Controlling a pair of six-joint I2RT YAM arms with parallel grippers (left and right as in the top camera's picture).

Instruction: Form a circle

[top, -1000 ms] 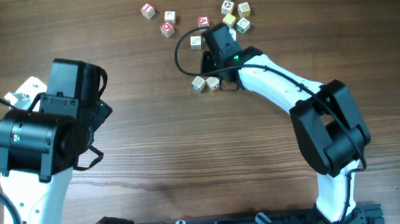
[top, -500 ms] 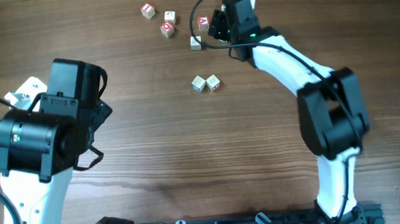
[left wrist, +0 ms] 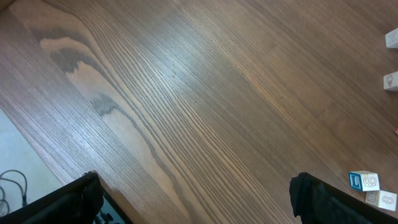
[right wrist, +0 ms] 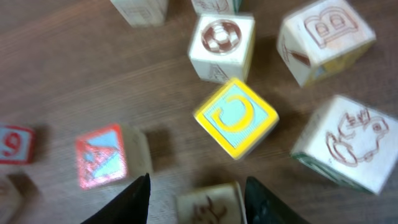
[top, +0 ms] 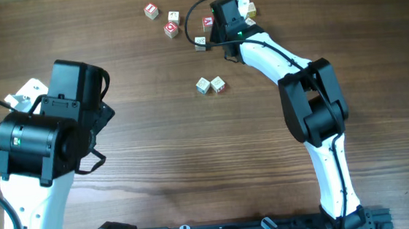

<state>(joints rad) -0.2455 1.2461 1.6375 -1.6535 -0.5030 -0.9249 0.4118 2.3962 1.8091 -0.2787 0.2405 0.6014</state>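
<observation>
right claw (right wrist: pixel 198 196) has left the circle (top: pixel 204 85) and swung up to the scatter (top: pixel 171 29) at the far edge of the surface (top: pixel 156 155). It's now approx half-wide, tips either side of a brown-marked cube (right wrist: pixel 210 205), with a gap on one side, so prob. not clamped yet. Looks like it's fetching the next piece.

Circle so far = only 2 letter cubes visible, side by side mid-surface, well apart from the scatter. Long axis runs left-right in overhead, no curve yet.

left claw (left wrist: pixel 199 199) wide, empty.

Yellow-edged cube (right wrist: pixel 236 117) (pale blue face, yellow C), red-bordered blue cube (right wrist: pixel 101 155), brown streaky-grained table (left wrist: pixel 186 93)
</observation>
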